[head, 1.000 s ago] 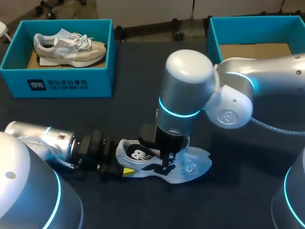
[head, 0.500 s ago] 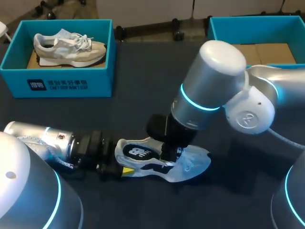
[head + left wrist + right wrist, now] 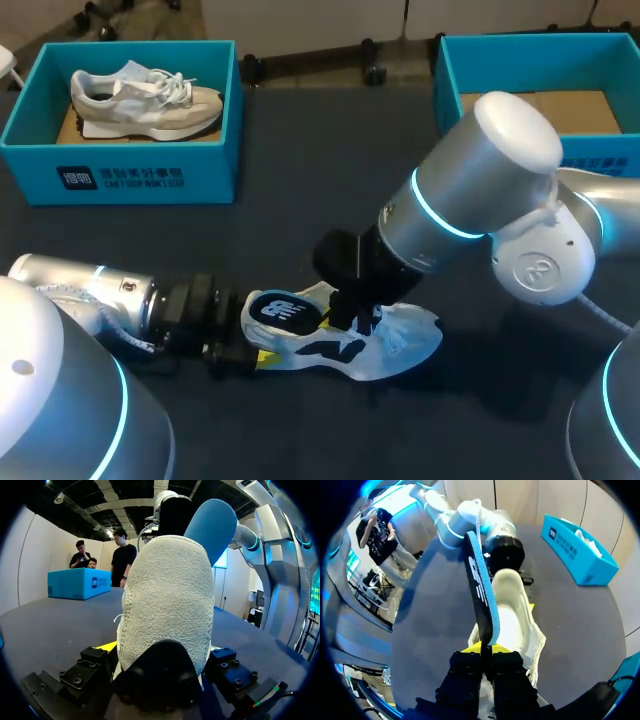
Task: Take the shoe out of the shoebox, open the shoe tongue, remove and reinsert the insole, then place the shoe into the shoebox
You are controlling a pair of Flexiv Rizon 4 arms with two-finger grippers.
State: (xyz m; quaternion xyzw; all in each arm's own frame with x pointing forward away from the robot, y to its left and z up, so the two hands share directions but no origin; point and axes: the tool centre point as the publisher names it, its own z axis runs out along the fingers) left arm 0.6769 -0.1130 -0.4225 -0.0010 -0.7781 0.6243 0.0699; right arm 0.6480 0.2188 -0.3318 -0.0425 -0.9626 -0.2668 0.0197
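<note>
- From overhead, the right tool (image 3: 352, 318) is hidden under its own wrist. Its own camera shows it pinched tight on the insole (image 3: 481, 592).
- The left tool (image 3: 255, 357) clamps the heel of the shoe (image 3: 390, 345), which lies on the desk (image 3: 300, 200).
- Behind stand the right shoebox (image 3: 447, 85) and the left shoebox (image 3: 120, 175), which holds a grey shoe (image 3: 145, 95).
- The insole has tipped up further than a moment ago.

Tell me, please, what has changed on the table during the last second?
The right arm leaned over to the right, and the right gripper, shut on the insole, lifted the insole's heel end up from the shoe. The left gripper kept holding the shoe's heel; the shoe did not shift. The grey shoe in the left shoebox stayed.
</note>
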